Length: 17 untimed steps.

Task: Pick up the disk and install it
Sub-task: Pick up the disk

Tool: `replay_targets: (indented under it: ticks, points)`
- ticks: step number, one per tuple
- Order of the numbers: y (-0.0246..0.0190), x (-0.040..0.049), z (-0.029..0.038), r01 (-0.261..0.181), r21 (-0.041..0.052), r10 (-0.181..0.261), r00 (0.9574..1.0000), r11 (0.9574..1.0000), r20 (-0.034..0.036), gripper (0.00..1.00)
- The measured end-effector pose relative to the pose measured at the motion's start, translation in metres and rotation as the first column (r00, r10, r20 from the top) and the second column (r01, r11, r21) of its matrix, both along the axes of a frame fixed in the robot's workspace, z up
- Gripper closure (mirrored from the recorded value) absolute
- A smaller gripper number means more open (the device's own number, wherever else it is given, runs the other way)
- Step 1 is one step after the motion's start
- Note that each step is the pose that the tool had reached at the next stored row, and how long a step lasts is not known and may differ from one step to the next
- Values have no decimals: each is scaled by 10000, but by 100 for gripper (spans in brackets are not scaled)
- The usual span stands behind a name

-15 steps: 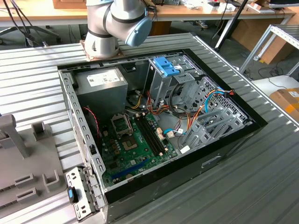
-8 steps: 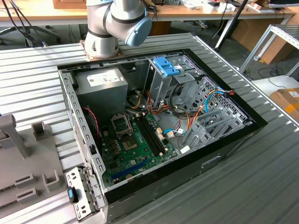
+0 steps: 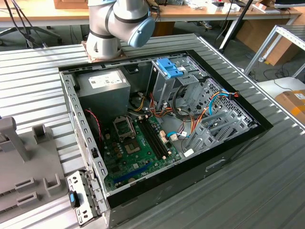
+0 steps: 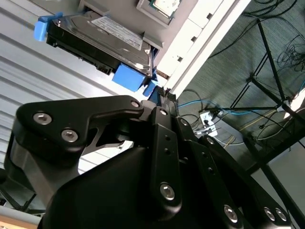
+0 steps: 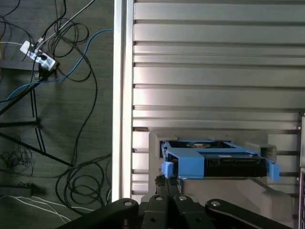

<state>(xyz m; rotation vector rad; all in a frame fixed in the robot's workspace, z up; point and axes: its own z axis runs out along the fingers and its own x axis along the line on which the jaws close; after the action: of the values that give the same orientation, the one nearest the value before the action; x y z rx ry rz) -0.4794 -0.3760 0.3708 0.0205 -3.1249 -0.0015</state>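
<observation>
In both wrist views the gripper (image 5: 167,184) (image 4: 165,92) hangs close to the disk (image 5: 233,164) (image 4: 100,38), its fingers pressed together with nothing pinched between them. The fingertips come very near one blue carrier rail (image 5: 190,164) (image 4: 127,76) at the drive's end; I cannot tell whether they touch it. The disk, grey metal with a white label on its face, sits in a pale grey holder (image 5: 155,143) on the ribbed metal table (image 5: 214,71) (image 4: 28,81), near the table's edge, beyond which dark floor and loose cables (image 5: 71,76) show. In the exterior view the open computer case (image 3: 228,160) lies on the same kind of ribbed table (image 3: 267,191), and the arm (image 3: 119,21) rises at about eleven o'clock from the case's middle, just outside its far wall. Inside the case, the big grey power-supply box (image 3: 102,86) occupies the ten o'clock corner, the green motherboard (image 3: 138,150) spreads toward seven o'clock, and the upright metal cage (image 3: 164,90) stands near twelve o'clock with a blue latch (image 3: 169,67) on top. A tangle of coloured wires (image 3: 200,119) runs toward three o'clock. A grey plastic fixture (image 3: 19,162) rests on the table at nine o'clock of the case, close beside it.
</observation>
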Motion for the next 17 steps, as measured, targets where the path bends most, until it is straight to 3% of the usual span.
replay_targets:
  ticks: [4,8,13,17]
  points:
    - [4,155,0,26,0,-26,10000,10000,0,89]
    - [8,194,0,-46,0,46,10000,10000,0,89]
    - [13,228,-4,-563,1,563,9984,9984,2,89]
    - [13,236,-5,-1319,0,1319,9913,9913,0,89]
